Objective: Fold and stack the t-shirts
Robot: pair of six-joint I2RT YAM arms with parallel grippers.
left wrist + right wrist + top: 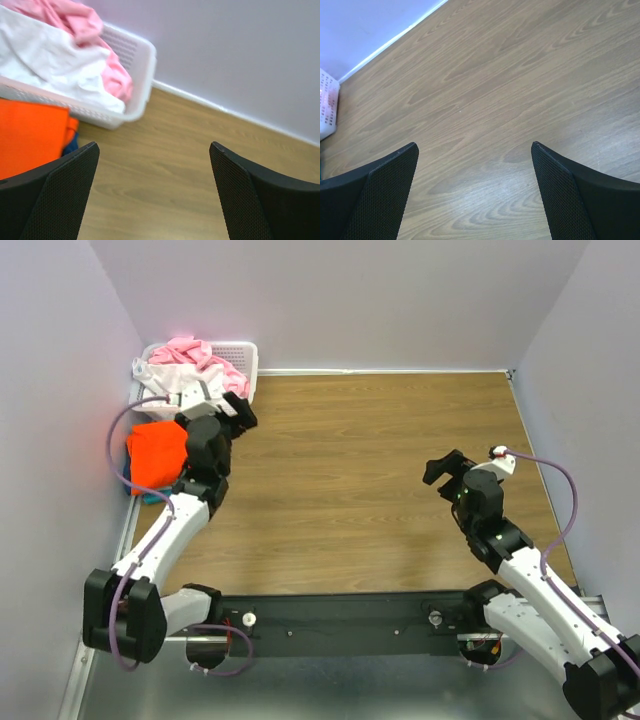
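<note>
Hangs left gripper (154, 150), wide open and empty, beside basket (142, 75), likely to draw out pink shirt (80, 22) or white shirt (50, 60), and idles right gripper (475, 147), equally open, empty, over table (495, 75).

lilac walls (350, 300) boxing in three sides; white trim strip (380, 371) running along back wall; wood-grain tabletop (370, 510) catching soft glare; grey metal sheet (330, 690) lying at near edge

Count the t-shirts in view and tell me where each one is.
5: pink shirt and white shirt heaped in the basket, far left corner; orange shirt just in front of it; teal shirt and dark blue shirt peeking from under the orange. More may be hidden.
</note>
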